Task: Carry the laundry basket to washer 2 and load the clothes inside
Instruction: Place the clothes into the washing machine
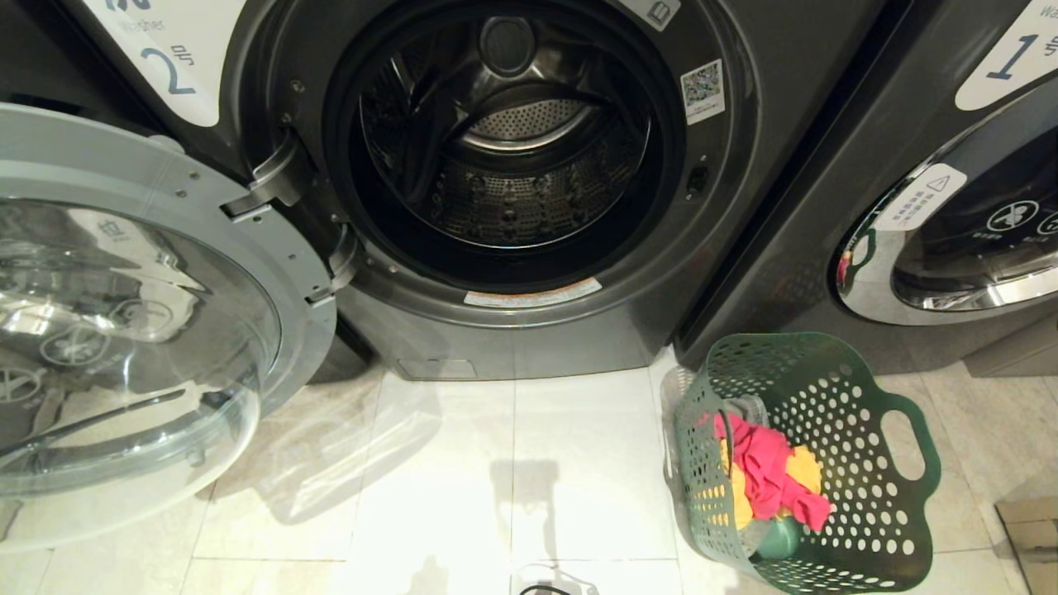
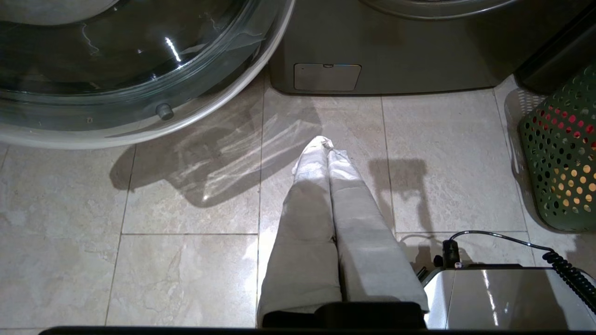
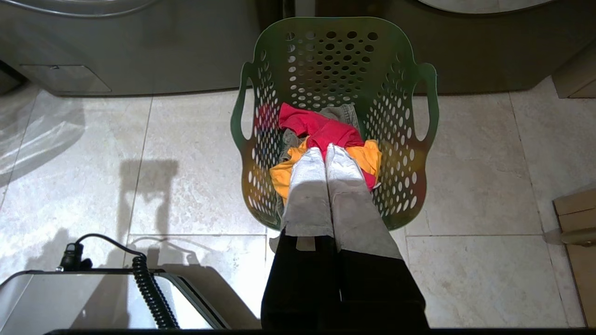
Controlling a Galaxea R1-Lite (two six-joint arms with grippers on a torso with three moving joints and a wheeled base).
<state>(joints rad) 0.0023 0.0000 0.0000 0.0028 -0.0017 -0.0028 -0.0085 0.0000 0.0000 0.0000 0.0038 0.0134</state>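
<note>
1. Down at about 4 o'clock in the head view, the laundry basket sits on the tiled floor just in front of the gap between washer 2 and the machine labelled 1. Washer 2's door hangs wide open at 9 o'clock, drum bare.
2. Neither arm shows in the head view; only the wrist cams catch them. The left gripper hangs over bare tile, fingers pressed together, holding nothing. The right gripper is closed too, empty, hovering above the basket.
3. The right wrist view looks straight into the basket: red, yellow and grey clothes. From the left wrist you just get colour through the holes.
4. Cut off: both labels, the open door's edge, and a cardboard box at 4 o'clock.
5. Glossy beige tiles with strong shadows and glare.
</note>
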